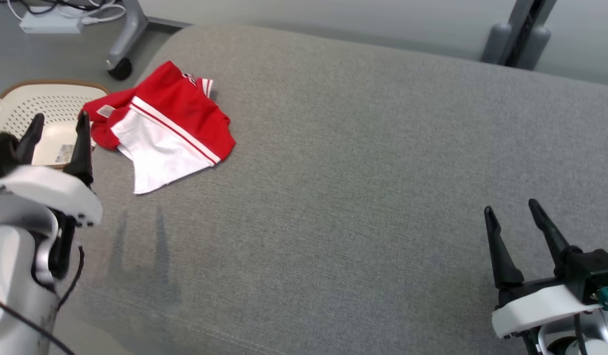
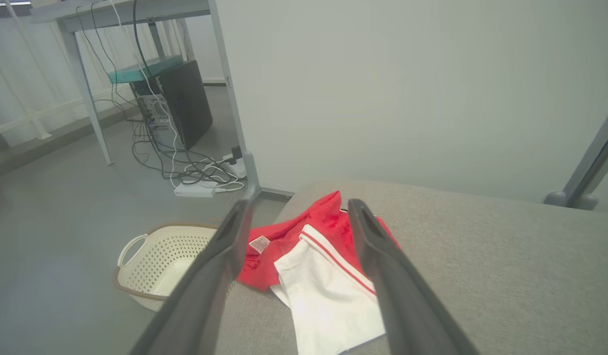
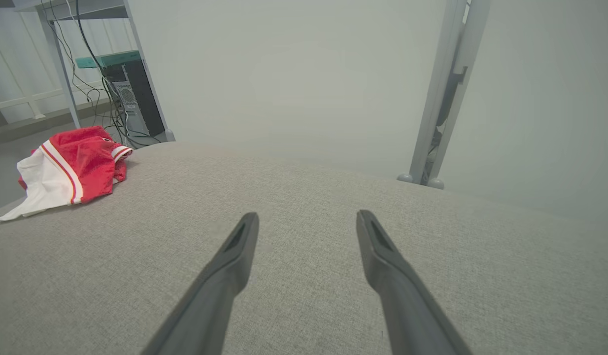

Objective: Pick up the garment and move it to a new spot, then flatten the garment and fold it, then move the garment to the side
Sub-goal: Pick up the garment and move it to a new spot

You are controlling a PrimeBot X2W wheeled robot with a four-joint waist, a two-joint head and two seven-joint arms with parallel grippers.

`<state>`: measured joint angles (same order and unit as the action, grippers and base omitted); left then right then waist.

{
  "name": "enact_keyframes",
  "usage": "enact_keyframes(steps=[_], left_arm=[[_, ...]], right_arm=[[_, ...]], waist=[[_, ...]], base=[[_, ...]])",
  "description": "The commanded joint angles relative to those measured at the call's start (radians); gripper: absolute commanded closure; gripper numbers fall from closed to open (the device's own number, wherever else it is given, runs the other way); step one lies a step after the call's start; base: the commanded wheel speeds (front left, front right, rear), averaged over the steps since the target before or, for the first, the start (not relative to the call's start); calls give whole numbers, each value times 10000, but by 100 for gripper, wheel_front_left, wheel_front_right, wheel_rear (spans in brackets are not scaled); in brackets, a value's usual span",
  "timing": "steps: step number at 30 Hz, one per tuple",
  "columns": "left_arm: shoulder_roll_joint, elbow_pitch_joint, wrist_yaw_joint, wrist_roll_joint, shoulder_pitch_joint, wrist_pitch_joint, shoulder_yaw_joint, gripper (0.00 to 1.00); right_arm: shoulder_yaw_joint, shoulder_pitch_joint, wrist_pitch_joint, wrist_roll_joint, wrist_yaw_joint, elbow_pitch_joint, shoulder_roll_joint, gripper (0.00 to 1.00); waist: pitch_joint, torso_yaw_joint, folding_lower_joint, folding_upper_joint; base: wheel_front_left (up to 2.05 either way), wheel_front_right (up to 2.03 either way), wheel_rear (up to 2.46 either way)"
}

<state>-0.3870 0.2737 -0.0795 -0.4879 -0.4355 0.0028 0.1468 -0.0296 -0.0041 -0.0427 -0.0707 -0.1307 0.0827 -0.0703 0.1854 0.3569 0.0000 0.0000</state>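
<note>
A crumpled red and white garment (image 1: pixel 163 125) lies near the far left edge of the grey cushioned surface (image 1: pixel 358 197). My left gripper (image 1: pixel 60 118) hovers open just left of it, at the surface's edge, holding nothing. In the left wrist view the garment (image 2: pixel 314 256) lies ahead between and beyond the spread fingers of that gripper (image 2: pixel 296 207). My right gripper (image 1: pixel 511 209) stands open at the lower right, far from the garment, with nothing between its fingers. The right wrist view has the garment (image 3: pixel 70 167) at the far left, well away from that gripper (image 3: pixel 306 217).
A cream perforated basket (image 1: pixel 48 103) sits on the floor left of the surface, behind my left gripper. A wheeled table leg (image 1: pixel 124 42) and a power strip with cables (image 1: pixel 52 22) stand beyond. A grey post (image 1: pixel 521 34) rises at the back right.
</note>
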Motion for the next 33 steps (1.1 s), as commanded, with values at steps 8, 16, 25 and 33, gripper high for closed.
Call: enact_keyframes(steps=[8, 16, 25, 33], left_arm=[[336, 3919, 1210, -1145, -2543, 1796, 225, 0], [578, 6526, 1771, -1767, -3510, 2365, 214, 0], [687, 8393, 2065, -2317, -4004, 2225, 188, 0], [766, 8904, 2118, -2853, -4044, 2124, 420, 8]], right_arm=[[-138, -596, 245, 60, -3, 329, -338, 0], [-169, -786, 401, 11, -3, 528, -568, 0], [-278, -947, 579, -6, -3, 795, -780, 0], [-297, -1032, 793, -31, -3, 1142, -986, 0]], waist=[[1358, -639, 0, 0], [1849, -848, 0, 0], [2216, -1109, 0, 0], [2631, -1514, 0, 0]], base=[[0, 0, 0], [0, 0, 0], [0, 0, 0], [0, 0, 0]])
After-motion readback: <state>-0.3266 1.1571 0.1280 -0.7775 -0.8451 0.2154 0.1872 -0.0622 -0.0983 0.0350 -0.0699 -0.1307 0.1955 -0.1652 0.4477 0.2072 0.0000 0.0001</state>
